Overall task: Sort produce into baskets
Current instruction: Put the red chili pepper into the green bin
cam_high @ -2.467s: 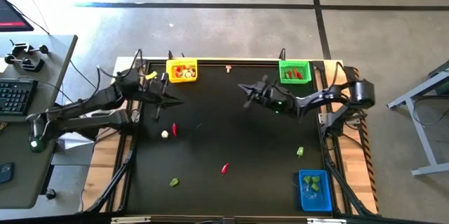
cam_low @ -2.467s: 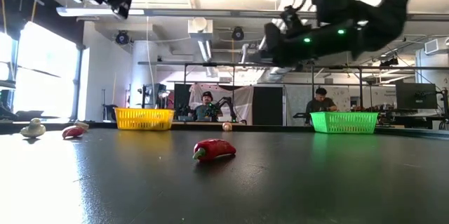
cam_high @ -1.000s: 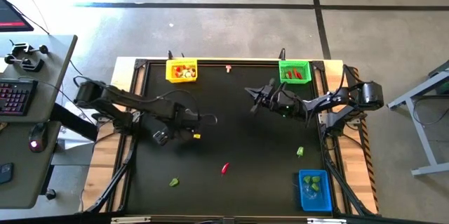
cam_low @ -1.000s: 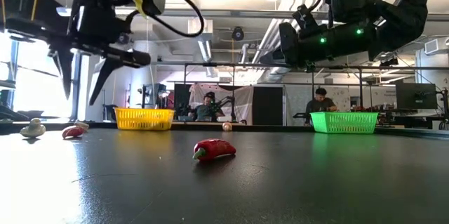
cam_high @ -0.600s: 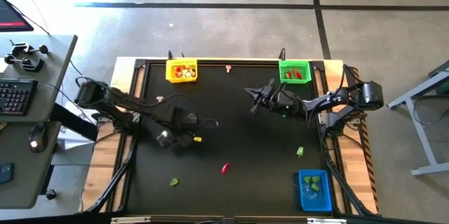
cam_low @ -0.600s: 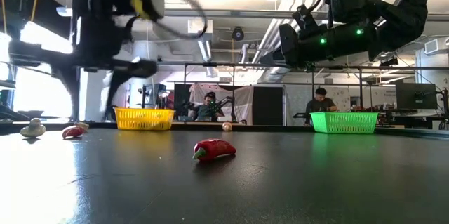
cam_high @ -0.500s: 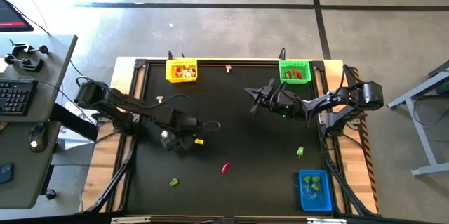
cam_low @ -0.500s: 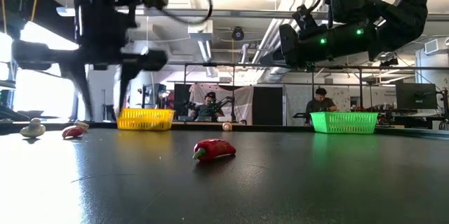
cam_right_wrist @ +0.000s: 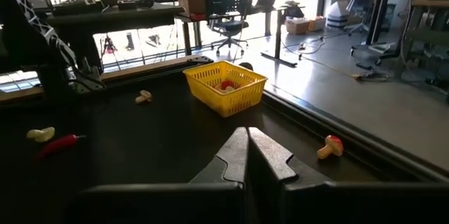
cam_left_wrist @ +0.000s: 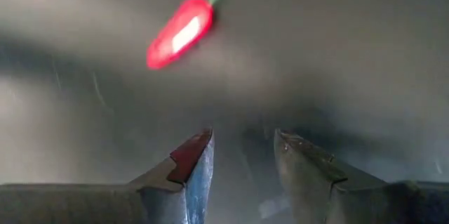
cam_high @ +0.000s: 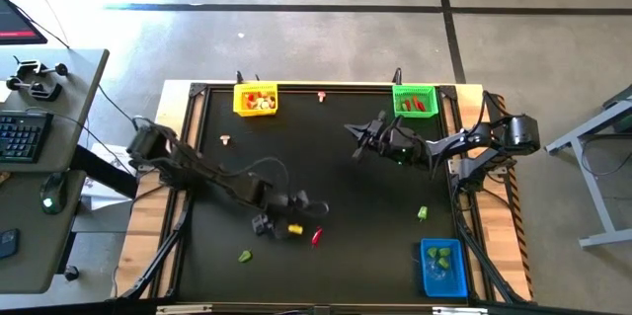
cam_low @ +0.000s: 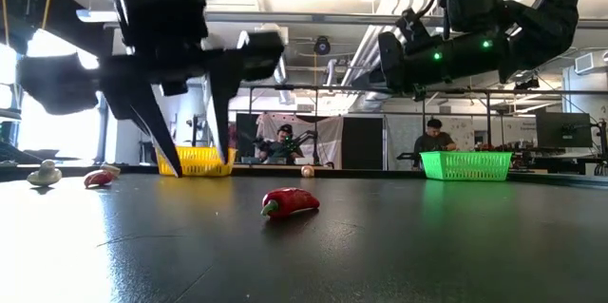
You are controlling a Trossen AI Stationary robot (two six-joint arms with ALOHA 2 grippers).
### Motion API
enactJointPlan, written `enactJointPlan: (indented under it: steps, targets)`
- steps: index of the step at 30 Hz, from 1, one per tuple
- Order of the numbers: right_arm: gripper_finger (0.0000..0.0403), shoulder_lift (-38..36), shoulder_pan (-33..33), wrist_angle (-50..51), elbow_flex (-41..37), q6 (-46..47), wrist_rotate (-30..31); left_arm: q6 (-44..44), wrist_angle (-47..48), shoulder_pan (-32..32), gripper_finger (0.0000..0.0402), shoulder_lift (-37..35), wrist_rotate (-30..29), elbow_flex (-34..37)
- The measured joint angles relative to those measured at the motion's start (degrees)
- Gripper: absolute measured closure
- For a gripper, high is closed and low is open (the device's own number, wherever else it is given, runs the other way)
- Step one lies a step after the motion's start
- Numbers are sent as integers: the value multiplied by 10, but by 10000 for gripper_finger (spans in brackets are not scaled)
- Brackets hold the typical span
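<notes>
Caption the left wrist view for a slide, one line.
Left gripper, fingers open, closing in on a red chilli lying on the dark table.

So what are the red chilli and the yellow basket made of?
The red chilli looks like smooth, glossy plastic: light glints off its skin, so it is probably a toy. The yellow basket looks like thin moulded plastic mesh, with open holes all around its walls.

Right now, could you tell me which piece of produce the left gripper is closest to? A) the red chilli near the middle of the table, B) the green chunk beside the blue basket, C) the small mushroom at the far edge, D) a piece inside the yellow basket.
A: the left gripper, jaws open, hangs just beside the red chilli, which lies ahead of its fingers in the left wrist view.
</notes>
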State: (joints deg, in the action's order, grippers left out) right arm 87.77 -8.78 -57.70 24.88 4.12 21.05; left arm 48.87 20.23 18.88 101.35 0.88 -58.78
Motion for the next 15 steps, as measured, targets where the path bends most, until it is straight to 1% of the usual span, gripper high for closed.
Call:
enactJointPlan:
  steps: [5,7,11,15]
  targets:
    - [403,0,2,30,0,30,-6,8,-2,32,261,45,-5,-65]
    - [403,0,4,48,0,44,-7,13,4,40,261,61,-23,-88]
    - [403,0,11,82,0,50,-6,63,13,50,261,98,-58,-129]
    - [403,0,20,94,0,51,-7,115,19,53,261,134,-87,-151]
